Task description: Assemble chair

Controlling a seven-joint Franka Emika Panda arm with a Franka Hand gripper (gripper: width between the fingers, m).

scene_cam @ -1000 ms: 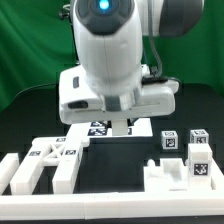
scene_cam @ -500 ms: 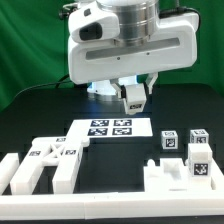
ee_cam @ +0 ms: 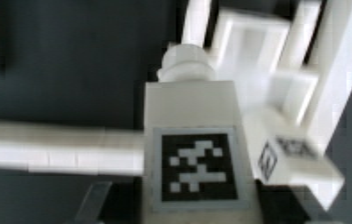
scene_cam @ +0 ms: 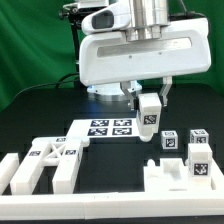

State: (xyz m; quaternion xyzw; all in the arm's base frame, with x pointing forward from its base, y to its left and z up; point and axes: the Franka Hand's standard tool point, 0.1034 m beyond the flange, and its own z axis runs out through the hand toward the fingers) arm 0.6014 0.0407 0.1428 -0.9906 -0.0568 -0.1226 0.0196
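We see the gripper (scene_cam: pixel 147 97) closed on a white tagged block (scene_cam: pixel 150 116). The block hangs slightly tilted by the exterior view's right end of the marker board (scene_cam: pixel 100 128). Its lower end touches nothing. In the wrist view the block (ee_cam: pixel 198 120) fills the middle, with its tag facing the camera and blurred white parts beyond it. On the dark table (scene_cam: pixel 120 170), a notched part (scene_cam: pixel 48 160) lies at the exterior view's left. At the right, well apart from it, a cube (scene_cam: pixel 169 141) and a second cube (scene_cam: pixel 197 141) stand side by side just behind a stepped part (scene_cam: pixel 180 178).
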